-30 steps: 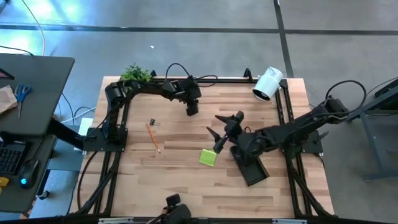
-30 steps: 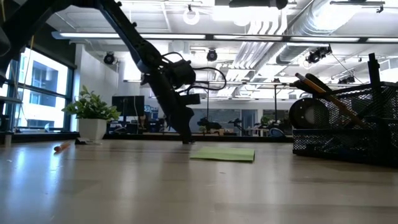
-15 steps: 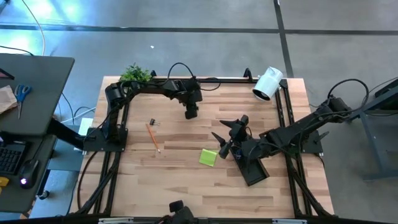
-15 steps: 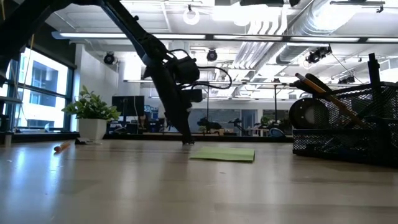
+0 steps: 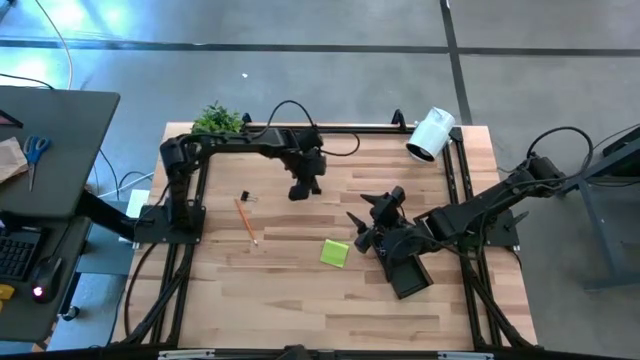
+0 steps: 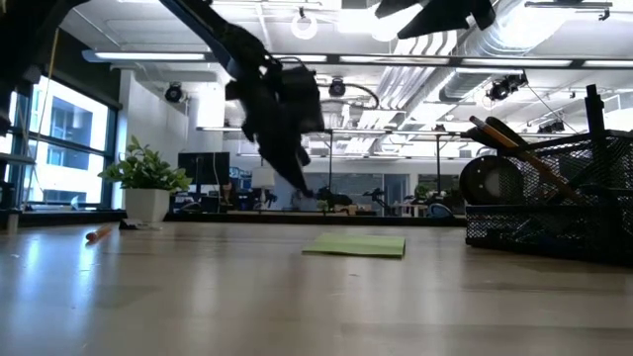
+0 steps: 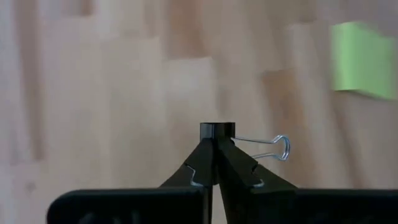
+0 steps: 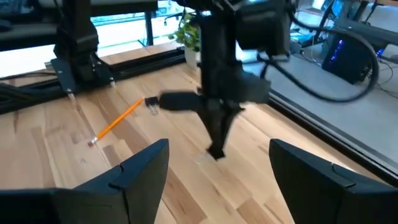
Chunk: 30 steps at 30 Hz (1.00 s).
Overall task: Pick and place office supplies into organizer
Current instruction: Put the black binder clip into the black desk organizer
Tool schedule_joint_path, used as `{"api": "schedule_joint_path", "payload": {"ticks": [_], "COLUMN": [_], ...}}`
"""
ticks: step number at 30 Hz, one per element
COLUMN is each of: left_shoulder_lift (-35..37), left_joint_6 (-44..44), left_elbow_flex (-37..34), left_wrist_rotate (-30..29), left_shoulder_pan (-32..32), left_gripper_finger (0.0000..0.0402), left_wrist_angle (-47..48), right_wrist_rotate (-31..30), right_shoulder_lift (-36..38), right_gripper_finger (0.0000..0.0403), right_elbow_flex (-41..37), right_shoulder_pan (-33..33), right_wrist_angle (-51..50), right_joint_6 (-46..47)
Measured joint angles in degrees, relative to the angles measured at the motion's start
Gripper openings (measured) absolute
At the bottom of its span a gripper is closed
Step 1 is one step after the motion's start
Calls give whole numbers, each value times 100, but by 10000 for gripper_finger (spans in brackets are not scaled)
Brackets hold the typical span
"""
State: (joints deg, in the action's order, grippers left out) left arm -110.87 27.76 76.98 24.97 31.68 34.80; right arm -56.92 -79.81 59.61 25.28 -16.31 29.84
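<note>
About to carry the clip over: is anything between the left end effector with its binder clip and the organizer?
Yes. The right end effector, open, sits right beside the organizer, on the side that faces the left end effector shut on the binder clip. The sticky-note pad lies flat nearby, too low to block.

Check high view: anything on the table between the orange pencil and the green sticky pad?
Nothing. In the high view, only bare wood lies between the orange pencil and the green sticky pad. The small black clip sits beyond the pencil's far end, outside that stretch.
</note>
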Motion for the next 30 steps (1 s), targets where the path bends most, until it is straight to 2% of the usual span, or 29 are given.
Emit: {"api": "schedule_joint_path", "payload": {"ticks": [9, 14, 16, 19, 21, 25, 26, 30], "left_shoulder_lift": [604, 774, 770, 769, 750, 735, 737, 669], "left_joint_6": [590, 632, 374, -44, -79, -128, -178, -528], "left_elbow_flex": [6, 8, 10, 10, 10, 8, 8, 10], "left_wrist_rotate": [1761, 2855, 3098, 2810, 2557, 2410, 2206, 766], "left_shoulder_pan": [-85, -299, -423, -675, -896, -1324, -1413, -1768], "left_gripper_finger": [0, 0, 0, 0, 0, 0, 0, 0], "left_wrist_angle": [308, -439, -873, -1374, -1474, -1895, -2014, -2751], "right_wrist_rotate": [43, 62, 109, 550, 956, 1638, 1839, 2713], "right_shoulder_lift": [-2, -2, -2, 37, 129, 184, 192, 246], "right_gripper_finger": [270, 270, 270, 270, 270, 270, 270, 270], "right_elbow_flex": [0, 0, 0, 0, 0, 2, 9, 339], "right_shoulder_pan": [-15, -7, -7, 21, 57, 196, 230, 325], "right_wrist_angle": [-413, -567, -565, -665, -803, -1382, -1650, -3585], "right_joint_6": [597, 763, 770, 795, 986, 1537, 1673, 2719]}}
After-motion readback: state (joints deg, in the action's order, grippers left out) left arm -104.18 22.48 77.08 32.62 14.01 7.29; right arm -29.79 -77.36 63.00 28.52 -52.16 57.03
